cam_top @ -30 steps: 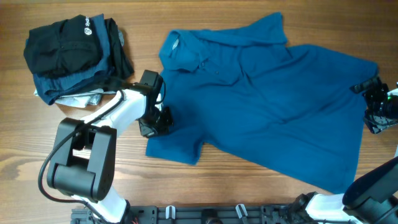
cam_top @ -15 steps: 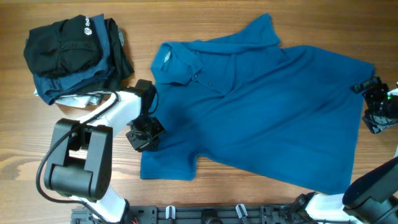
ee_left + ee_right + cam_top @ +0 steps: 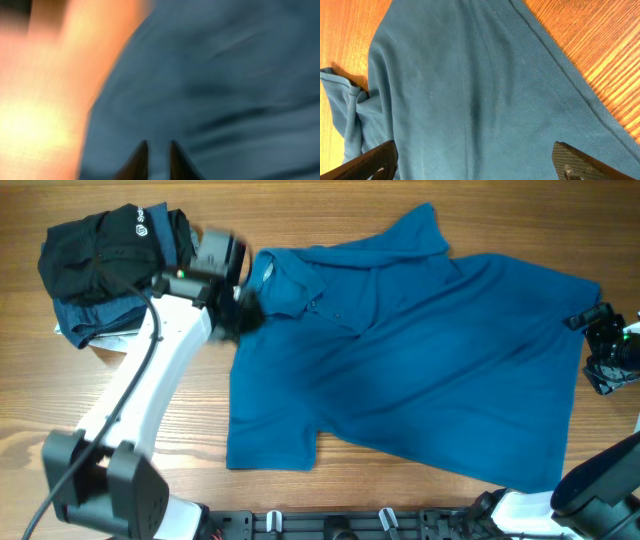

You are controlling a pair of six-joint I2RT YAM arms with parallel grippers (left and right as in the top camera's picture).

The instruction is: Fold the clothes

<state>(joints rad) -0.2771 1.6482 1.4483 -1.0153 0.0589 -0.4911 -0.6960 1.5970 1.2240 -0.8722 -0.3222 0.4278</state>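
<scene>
My left arm is swinging up from the lower-left sleeve, where it was working a moment ago, and my left gripper is now hanging over the shoulder just beside the collar. The blue polo shirt is lying as it lay half a second ago. It is spread face up across the middle of the wooden table, with the collar at the upper left and the lower-left sleeve flattened toward me.

The left wrist picture is smearing with motion. Even so, my two dark fingertips are showing a narrow gap between them, with blue cloth passing below and nothing clamped, so that gripper is standing slightly parted and empty.

My right gripper is waiting where it was, at the shirt's right edge. Its fingers are spreading as wide as they go, one at each bottom corner of the right wrist view, above the blue fabric and holding nothing.

The pile with the black garment is sitting at the table's upper left, just beside my left wrist and close to the collar.
</scene>
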